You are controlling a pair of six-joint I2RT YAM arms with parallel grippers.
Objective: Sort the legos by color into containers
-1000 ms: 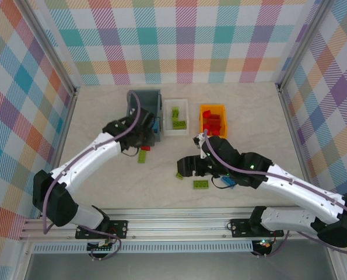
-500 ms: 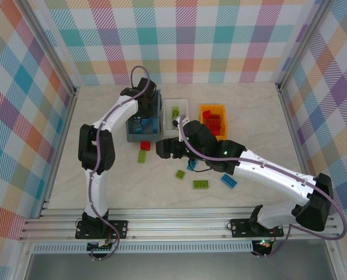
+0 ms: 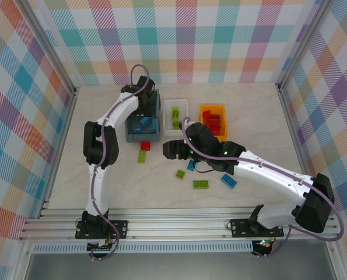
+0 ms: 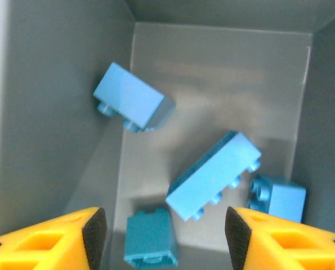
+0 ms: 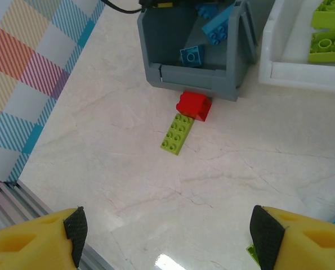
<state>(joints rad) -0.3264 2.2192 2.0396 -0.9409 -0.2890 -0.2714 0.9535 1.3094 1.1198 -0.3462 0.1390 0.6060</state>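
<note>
The left gripper (image 4: 162, 233) hung over the slate grey-blue open rectangular plastic bin (image 3: 158, 112), which stood at 11 o'clock from the middle of the pale marbled table (image 3: 103, 175). Its yellow fingers (image 4: 71, 239) were spread, with nothing between them. Four light blue studded plastic bricks (image 4: 215, 175) lay in that bin at differing angles, the longest slanted across the floor. The white rectangular plastic bin (image 3: 176, 133), at 12 o'clock, held lime green studded bricks (image 3: 175, 114). The orange-yellow rectangular plastic bin (image 3: 213, 106), at 1 o'clock, held red studded bricks (image 3: 213, 122). The right gripper (image 5: 167, 229) was over bare table at 5 o'clock from the grey-blue bin, jaws wide apart and empty. A small red block-shaped brick (image 5: 193, 105) sat just beside that bin's near wall. A flat lime green eight-stud brick (image 5: 177, 133) touched it at 7 o'clock. Loose near the table's middle were a small lime green brick (image 3: 179, 174), a lime green oblong brick (image 3: 200, 184), a blue brick (image 3: 190, 165) beside the right arm and a light blue oblong brick (image 3: 229, 181).
</note>
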